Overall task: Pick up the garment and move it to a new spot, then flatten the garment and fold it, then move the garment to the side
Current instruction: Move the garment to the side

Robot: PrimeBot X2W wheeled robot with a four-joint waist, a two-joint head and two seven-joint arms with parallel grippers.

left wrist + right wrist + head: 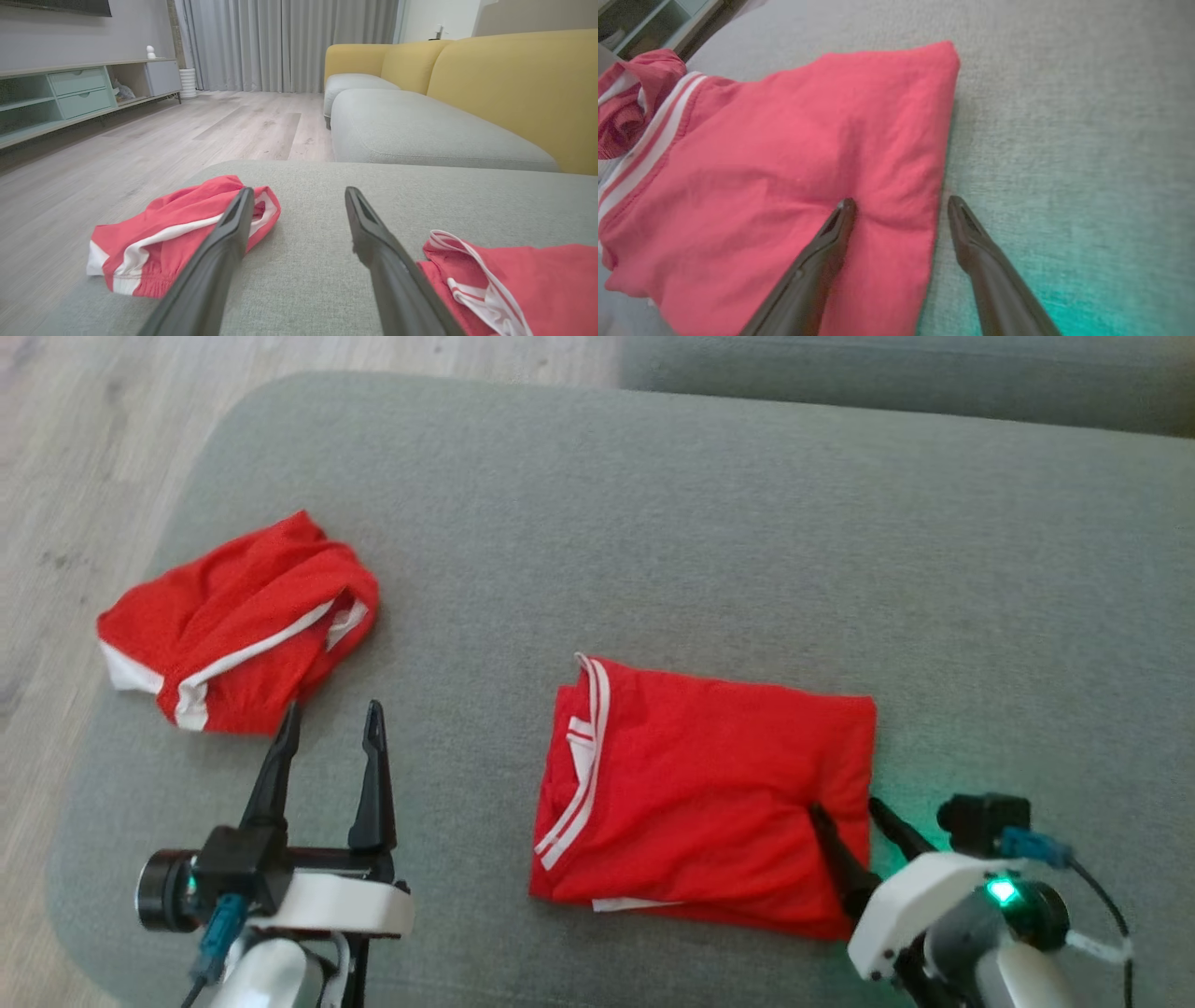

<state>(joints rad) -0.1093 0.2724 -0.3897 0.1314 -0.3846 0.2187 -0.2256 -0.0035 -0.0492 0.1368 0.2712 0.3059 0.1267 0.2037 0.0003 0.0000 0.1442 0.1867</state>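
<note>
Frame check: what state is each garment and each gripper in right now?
folded red garment: folded flat, lying on the grey cushion.
crumpled red garment: bunched up, unfolded, by the cushion's left edge.
left gripper: open, empty.
right gripper: open, straddling the folded garment's right edge.

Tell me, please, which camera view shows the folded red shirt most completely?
The head view: the shirt lies whole on the cushion, its outline clear. The right wrist view shows it close but cropped, with the right tool open astride its edge. The left wrist view catches its collar end at the lower right.
</note>
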